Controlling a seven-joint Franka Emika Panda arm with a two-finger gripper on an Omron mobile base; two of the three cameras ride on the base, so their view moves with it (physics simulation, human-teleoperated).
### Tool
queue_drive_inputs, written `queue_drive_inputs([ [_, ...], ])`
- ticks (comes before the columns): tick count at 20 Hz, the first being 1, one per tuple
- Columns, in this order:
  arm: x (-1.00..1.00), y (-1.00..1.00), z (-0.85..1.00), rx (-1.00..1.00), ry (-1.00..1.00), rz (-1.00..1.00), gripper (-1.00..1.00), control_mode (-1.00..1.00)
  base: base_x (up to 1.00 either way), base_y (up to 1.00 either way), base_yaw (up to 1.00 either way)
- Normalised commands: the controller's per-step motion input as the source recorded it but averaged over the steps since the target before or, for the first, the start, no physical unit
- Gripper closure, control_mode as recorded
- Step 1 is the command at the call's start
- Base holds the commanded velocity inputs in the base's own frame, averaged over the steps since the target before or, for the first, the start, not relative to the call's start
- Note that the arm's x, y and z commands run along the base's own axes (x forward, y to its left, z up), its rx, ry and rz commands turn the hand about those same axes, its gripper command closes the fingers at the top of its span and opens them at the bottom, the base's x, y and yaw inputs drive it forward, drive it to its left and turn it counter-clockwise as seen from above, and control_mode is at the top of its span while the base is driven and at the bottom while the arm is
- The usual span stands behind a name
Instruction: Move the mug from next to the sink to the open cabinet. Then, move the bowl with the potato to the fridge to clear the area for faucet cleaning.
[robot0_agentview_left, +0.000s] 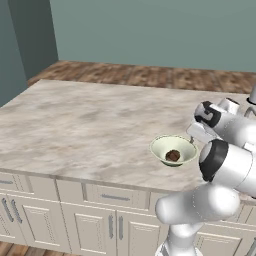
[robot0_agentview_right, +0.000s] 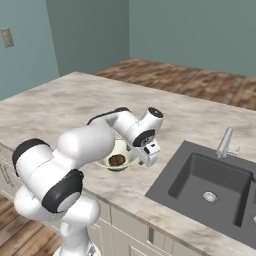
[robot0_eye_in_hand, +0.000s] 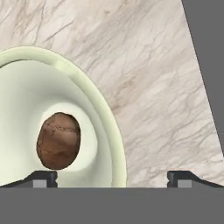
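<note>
Gripper (robot0_eye_in_hand: 112, 179) sits right over the bowl's (robot0_eye_in_hand: 52, 109) sink-side rim, fingers spread wide, holding nothing. In the hand view one fingertip is above the bowl's inside, next to the potato (robot0_eye_in_hand: 58, 141); the other is outside, above the counter (robot0_eye_in_hand: 157, 78). So the jaws straddle the rim wall.

Bowl is on the counter near its front edge, just left of the sink (robot0_agentview_right: 210, 187), potato resting at the bottom centre. From the right base view the hand hangs between bowl and sink edge.

Handling, my read: bowl looks rigid, glazed, thin-walled, probably light but slick. Shallow flare means a rim pinch can slip or tilt. Potato is loose and will roll if the bowl tips, so keep it level. Best hold: pinch the rim wall as lined up now, one finger inside, one outside, and go deep enough to clear the lip.

Clearance: wide bare counter to the left and far side. Right side is tight; the sink drop-off is close and the faucet (robot0_agentview_right: 224, 142) stands at its far edge. Counter front edge is near too. Lift straight up before any sideways travel and avoid swinging over the basin.

Mug step looks done, since no mug is beside the sink.
</note>
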Motion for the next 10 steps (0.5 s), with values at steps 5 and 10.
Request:
queue_drive_inputs([
  [5, 0.41, 0.0, -0.33, 0.0, 0.0, 0.0, -1.0, -1.0, 0.0, 0.0, 0.0],
  [10, 0.2, 0.02, -0.41, 0.0, 0.0, 0.0, -1.0, -1.0, 0.0, 0.0, 0.0],
])
